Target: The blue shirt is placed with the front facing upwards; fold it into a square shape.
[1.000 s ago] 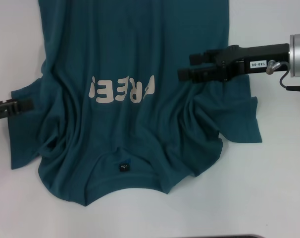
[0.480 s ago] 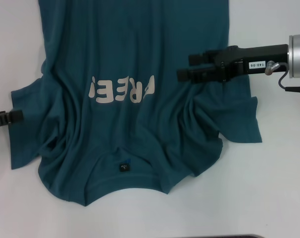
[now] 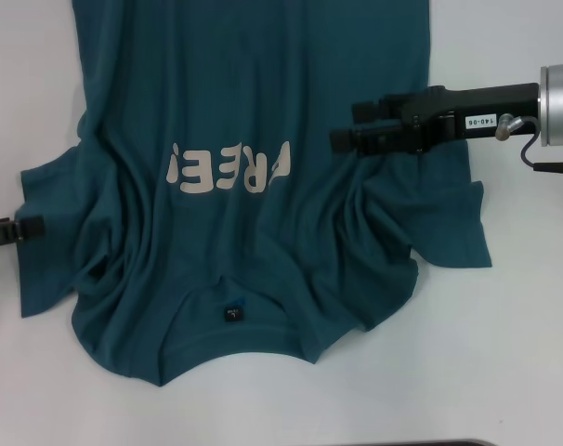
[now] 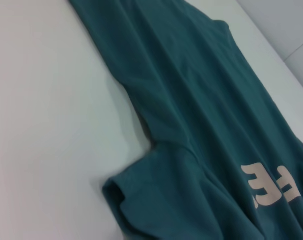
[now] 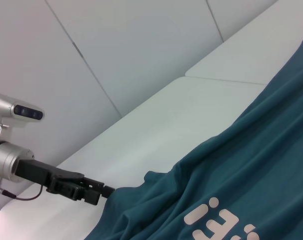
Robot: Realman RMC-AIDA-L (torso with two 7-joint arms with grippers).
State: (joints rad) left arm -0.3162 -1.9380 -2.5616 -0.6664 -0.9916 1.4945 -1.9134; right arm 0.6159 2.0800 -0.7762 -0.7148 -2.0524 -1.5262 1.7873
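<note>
The blue shirt (image 3: 254,186) lies spread and wrinkled on the white table (image 3: 504,353), print up, neckline at the near edge. My right gripper (image 3: 342,125) hovers over the shirt's right side beside the print, jaws parted with nothing between them. My left gripper (image 3: 31,226) sits at the left sleeve's edge; its jaws' state I cannot tell.

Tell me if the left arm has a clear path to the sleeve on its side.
Probably yes. The left gripper sits at the outer edge of that sleeve of the blue shirt, with only bare table around it and nothing between.
</note>
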